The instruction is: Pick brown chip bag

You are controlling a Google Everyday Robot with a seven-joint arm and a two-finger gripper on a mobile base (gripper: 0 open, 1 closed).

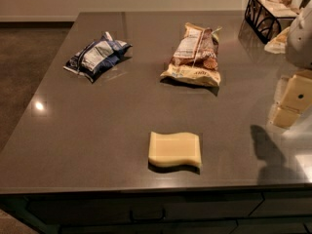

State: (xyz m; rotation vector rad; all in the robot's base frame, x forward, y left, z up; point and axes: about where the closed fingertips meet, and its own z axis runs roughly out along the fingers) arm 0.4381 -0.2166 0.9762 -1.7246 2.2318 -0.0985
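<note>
table [97,145]: dark grey.
sponge [174,149]: pale yellow, wavy-edged, near table's front edge.
brown chip bag [194,55]: flat on table, behind sponge, well apart.
blue snack bag [97,56]: behind-left of sponge.
wire basket [263,13]: far behind-right of sponge.
claw [288,106]: right of sponge, over table's right side; open or closed, cannot tell.

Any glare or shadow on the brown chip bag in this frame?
Camera view: brown chip bag evenly lit, thin shadow along its near edge; bright glint on the counter at left; gripper, at the right edge, casts a dark shadow on the counter.
</note>
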